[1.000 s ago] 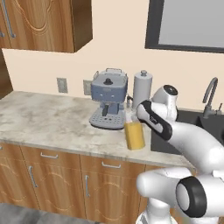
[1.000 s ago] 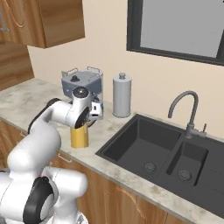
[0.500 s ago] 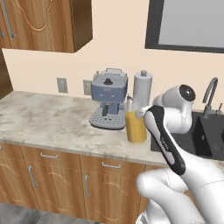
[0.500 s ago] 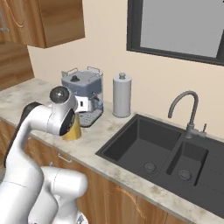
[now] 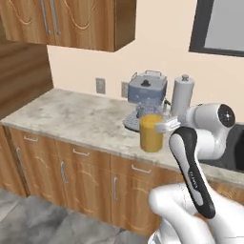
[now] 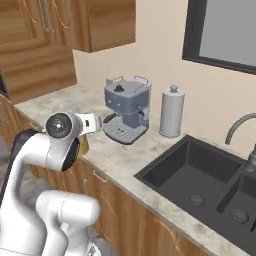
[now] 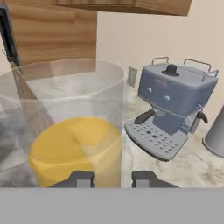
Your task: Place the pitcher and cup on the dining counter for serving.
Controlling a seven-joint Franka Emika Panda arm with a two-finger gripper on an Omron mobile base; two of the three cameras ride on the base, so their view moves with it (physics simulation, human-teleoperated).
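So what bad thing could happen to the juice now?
The gripper seems shut on the pitcher, pinching just its glass wall near the rim. The juice makes it heavy, so it might slip or tip and spill. The coffee machine stands close behind it, so a wide swing could bump it. The pitcher also looks to hang near the counter's front edge, so a drop could land on the floor.

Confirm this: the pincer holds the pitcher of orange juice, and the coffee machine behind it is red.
Not quite. The pincer holds the pitcher of orange juice, but the coffee machine behind it is grey-blue, not red, as the hand view shows.
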